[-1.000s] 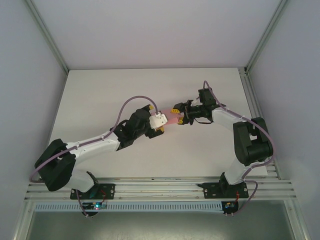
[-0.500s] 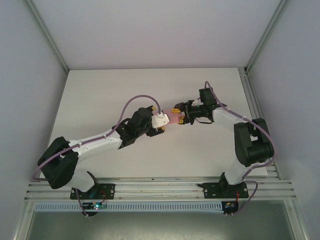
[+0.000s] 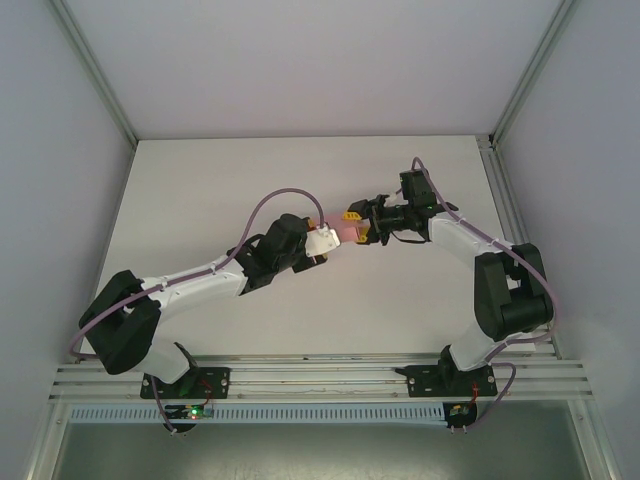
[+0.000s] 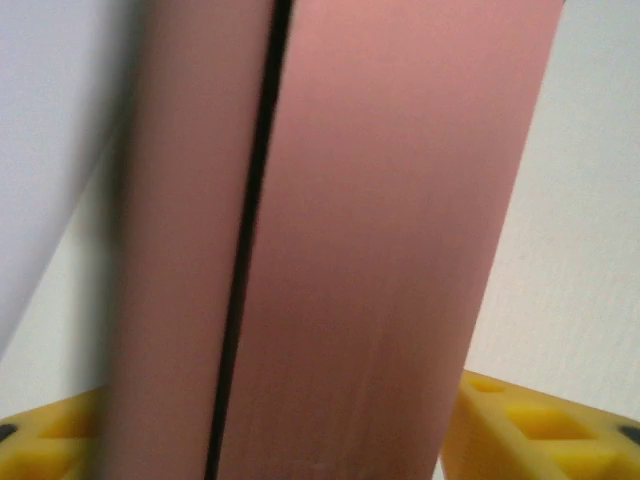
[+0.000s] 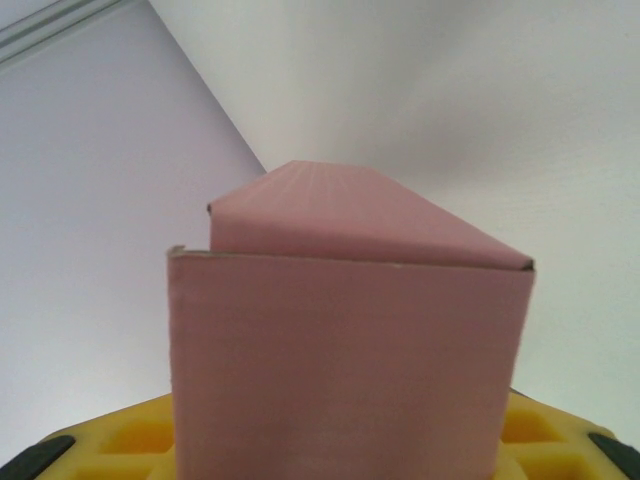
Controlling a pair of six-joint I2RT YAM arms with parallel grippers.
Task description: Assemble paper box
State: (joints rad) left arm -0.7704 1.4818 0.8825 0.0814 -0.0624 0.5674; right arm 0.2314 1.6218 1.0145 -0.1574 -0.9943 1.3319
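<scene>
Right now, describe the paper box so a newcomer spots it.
Over the white table, both arms meet mid-surface. Between the left end effector and right end effector sits the paper box: pink card against white, black and yellow hardware.

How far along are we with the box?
Done: the paper box is folded into three-dimensional walls. In hand: left claw and right claw grip its opposite ends over the table. To do: an end flap leans unseated, a seam gapes; likely tucking remains.
</scene>
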